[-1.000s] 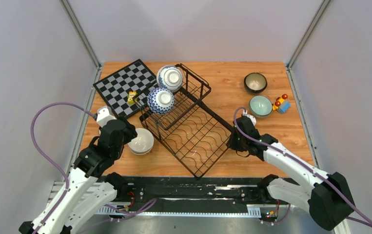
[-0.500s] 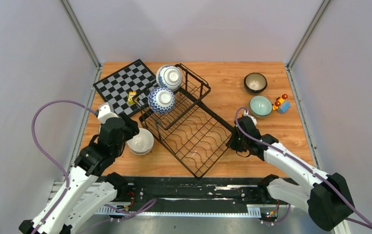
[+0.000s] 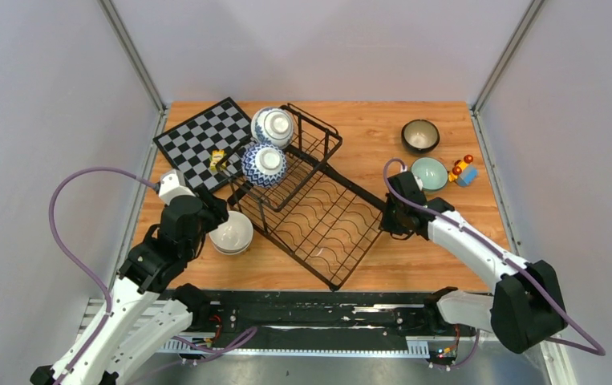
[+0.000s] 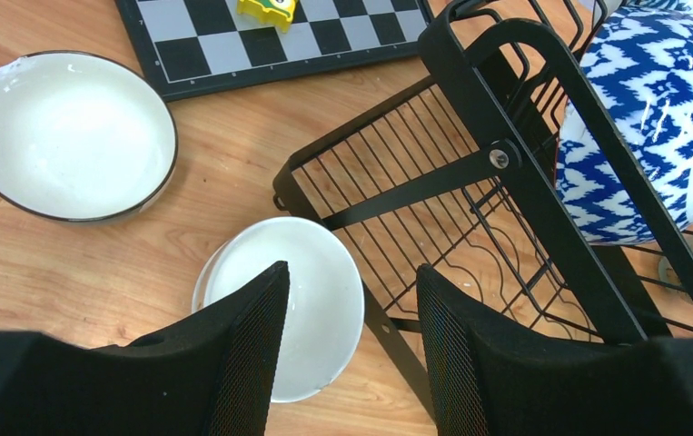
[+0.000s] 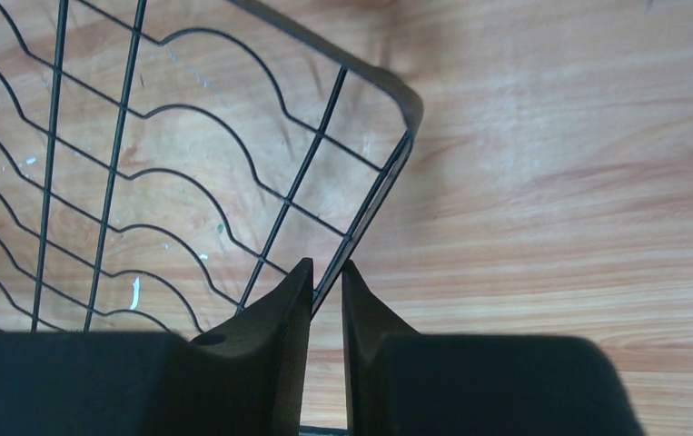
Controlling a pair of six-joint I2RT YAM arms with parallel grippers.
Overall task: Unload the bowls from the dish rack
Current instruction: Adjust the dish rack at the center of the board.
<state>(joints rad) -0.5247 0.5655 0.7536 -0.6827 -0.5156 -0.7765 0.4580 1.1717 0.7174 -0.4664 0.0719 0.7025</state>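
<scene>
Clamping the lower-tray rim wire of the dish rack (image 5: 374, 195): right end effector (image 5: 326, 272), newly closed; rack swivelled slightly, likely for reach. Two blue-and-white bowls (image 3: 265, 165) remain in the upper basket. Left end effector (image 4: 351, 272): fingers apart over a white bowl (image 4: 324, 304) on the tabletop.

The left arm rises from its base with the elbow bent and the wrist angled forward and down; the left gripper (image 4: 351, 271) hangs with its jaws well apart and nothing between them. The right arm stretches forward and inward, wrist low, and the right gripper (image 5: 327, 272) is pinched narrowly onto the rim wire of the dish rack (image 5: 381, 188).
</scene>
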